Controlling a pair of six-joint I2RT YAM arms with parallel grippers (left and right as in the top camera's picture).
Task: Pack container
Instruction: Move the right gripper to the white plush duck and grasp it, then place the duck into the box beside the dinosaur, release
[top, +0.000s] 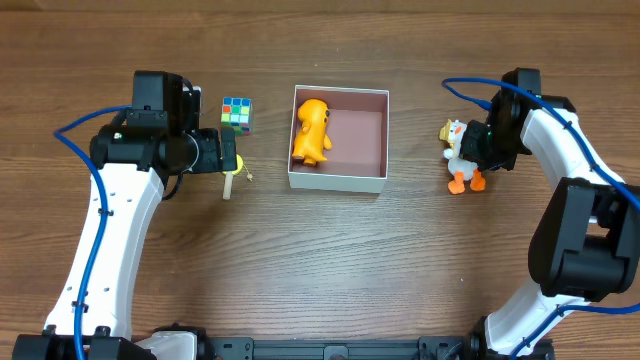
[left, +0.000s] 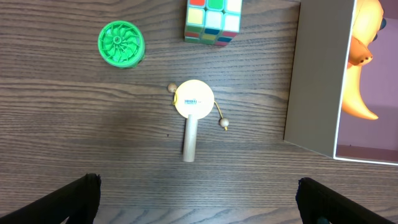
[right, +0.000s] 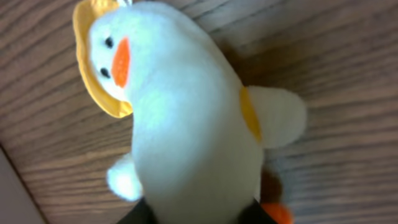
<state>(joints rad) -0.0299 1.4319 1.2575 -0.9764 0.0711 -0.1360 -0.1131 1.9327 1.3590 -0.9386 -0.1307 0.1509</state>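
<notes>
- container (top: 338, 181) mid-table (top: 330, 280); yellow toy (top: 312, 130) against its left wall, right half bare;
- left gripper (left: 199, 190) spread wide above a drum rattle (left: 194, 99), near the container's left wall;
- right gripper (right: 196, 214) clamps a plush duck (right: 186, 124), apart from the right wall.

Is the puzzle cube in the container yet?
No, the puzzle cube sits on the table left of the container, which holds only a yellow toy.
</notes>
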